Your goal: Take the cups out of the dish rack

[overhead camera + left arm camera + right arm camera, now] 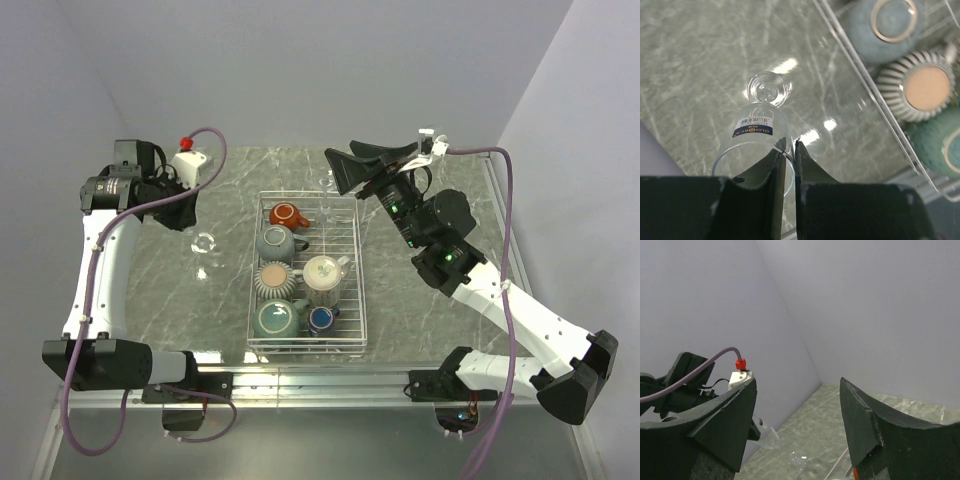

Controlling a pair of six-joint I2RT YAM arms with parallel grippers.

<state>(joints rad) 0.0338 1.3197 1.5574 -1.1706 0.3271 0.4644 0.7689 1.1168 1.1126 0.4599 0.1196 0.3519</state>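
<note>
– Six cups (275, 277) sit in the rack (362, 290). What's in hand?
– Left gripper (788, 155) pinched on a glass (757, 125) rim, one thin wall between my fingers (777, 170), foot beyond the tips. Can't tell if it touches the table (700, 60).
– Risk?
– Slick glass, edge grip: may swivel, slip, or tip on release.
– Room?
– Rack wire close right of my tips. Bare table left and ahead. Right gripper (797, 425) spread wide, raised, holding nothing.

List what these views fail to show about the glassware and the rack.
Left wrist: near rim of the stemmed glass is hidden behind the left gripper; its label is too small to read.
Top external: clear glassware at the far end of the dish rack is too faint to count.
Right wrist: the right gripper faces the wall; rack contents are out of frame.
</note>
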